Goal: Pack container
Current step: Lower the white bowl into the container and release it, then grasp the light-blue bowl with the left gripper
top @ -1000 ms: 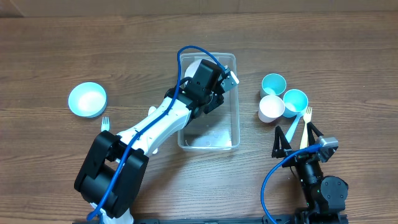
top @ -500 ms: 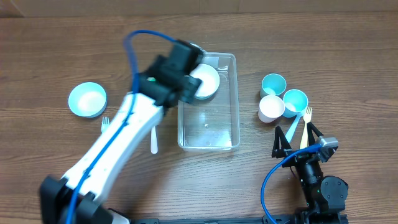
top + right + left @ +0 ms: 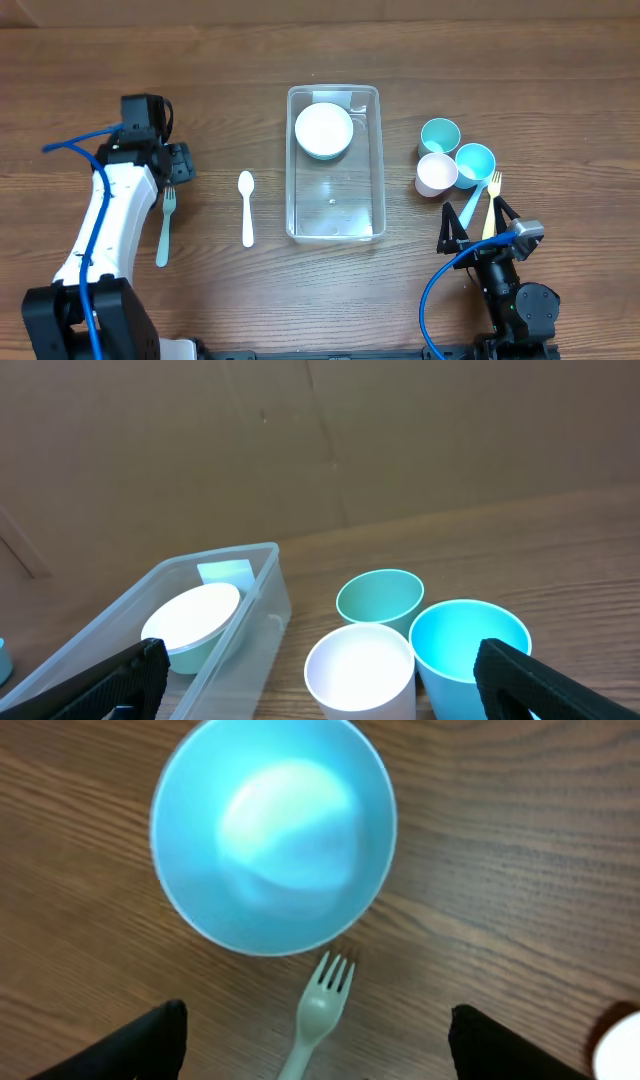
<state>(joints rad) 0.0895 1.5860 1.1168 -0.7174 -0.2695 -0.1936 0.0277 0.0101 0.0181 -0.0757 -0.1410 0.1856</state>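
A brown wood-grain table fills the overhead view. The clear rectangular plastic container with rounded corners sits at the middle of the table, long side running near to far. A round white bowl rests inside it at the far end, and the near half holds nothing. To its left a white plastic spoon lies on the wood, and further left lies a pale green plastic fork, beside the white left arm, whose black wrist reaches toward the far left. Right of the container three small cups cluster together: a teal cup, a white cup and a brighter blue cup. Just near them lie a light blue utensil and a cream fork, both reaching between the spread fingers of the right gripper. In the left wrist view, the left gripper hangs above the table with its two dark fingers set wide apart and holding nothing. A round light blue bowl sits beyond them, with the pale green fork's tines just short of its rim. In the right wrist view, a plain brown wall stands behind the table. The right gripper's fingers are likewise wide apart and empty. The container is to the left with the white bowl in it, and the three cups stand close ahead.
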